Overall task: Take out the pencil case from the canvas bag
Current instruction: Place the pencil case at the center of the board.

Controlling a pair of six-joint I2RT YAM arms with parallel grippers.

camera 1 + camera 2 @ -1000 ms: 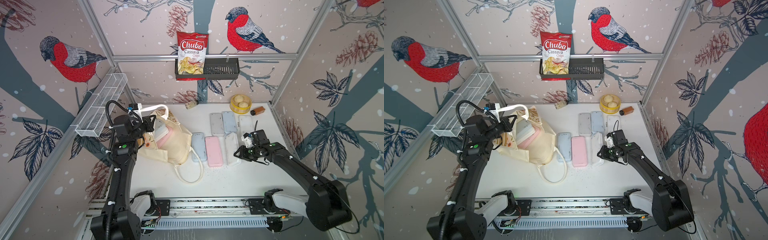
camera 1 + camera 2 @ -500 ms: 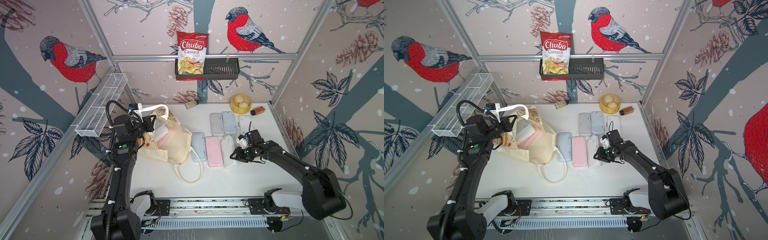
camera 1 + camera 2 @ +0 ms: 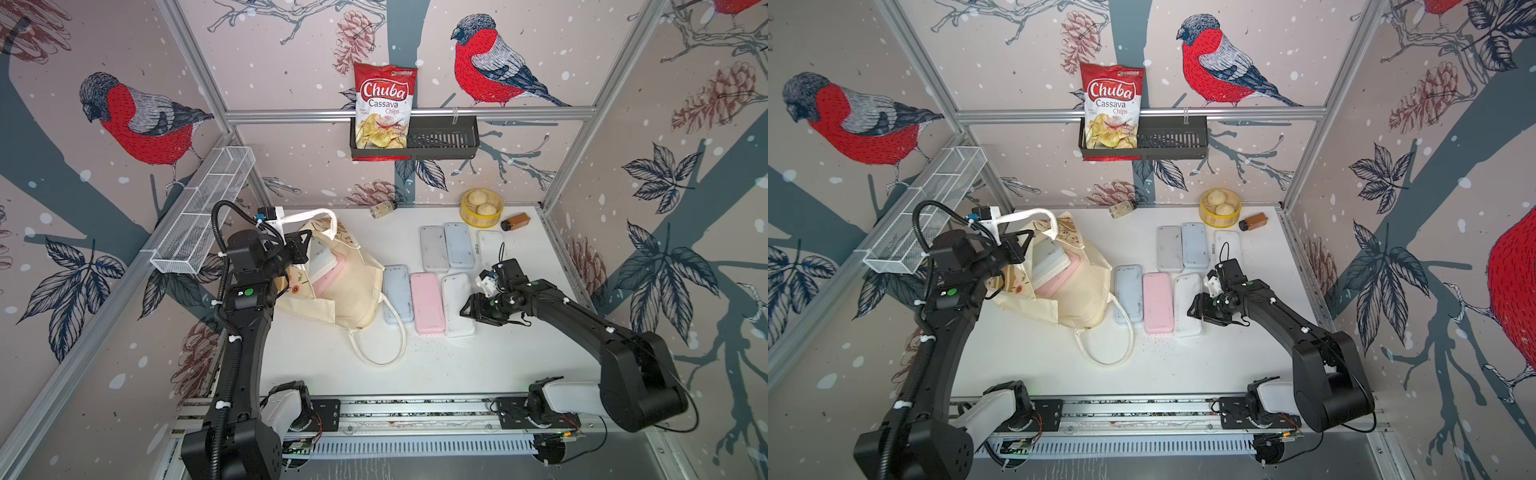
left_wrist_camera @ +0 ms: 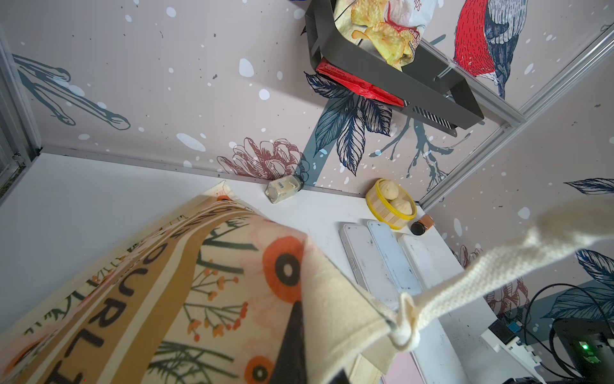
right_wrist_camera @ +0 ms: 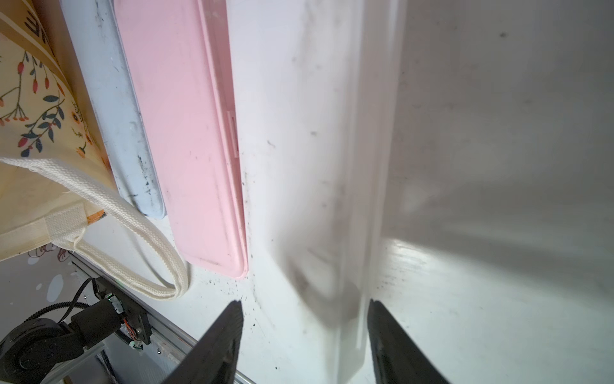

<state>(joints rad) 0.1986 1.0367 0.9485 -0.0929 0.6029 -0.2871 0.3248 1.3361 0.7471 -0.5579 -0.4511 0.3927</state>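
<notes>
**Item:** canvas bag. It lies on its side at the left of the table, with its mouth lifted.

**Left gripper**: the jaws are closed on the bag's rim cloth, and the mouth is held open by them.

**Removed so far:** six pencil cases are laid flat on the table, outside the bag.
- Front row: a blue case, a pink case and a front white case.
- Back row: three more cases.

**Left to remove:** an inner white case and an inner pink case are seen stacked inside the mouth. Whether others lie beneath them cannot be told. The task is judged partly done, with at least these two left to extract.

**Right gripper**: the jaws are parted and set astride the near end of the front white case. Nothing is gripped.

**Differences between views:**
- The bag's interior is shown only in the top views.
- In the left wrist view, only the printed outer side, the lettered band, a loop handle and one dark finger against the cloth are shown.
- In the right wrist view, the space between each finger and the blurred front white case is shown. From above, that space is hidden by the gripper body.
</notes>
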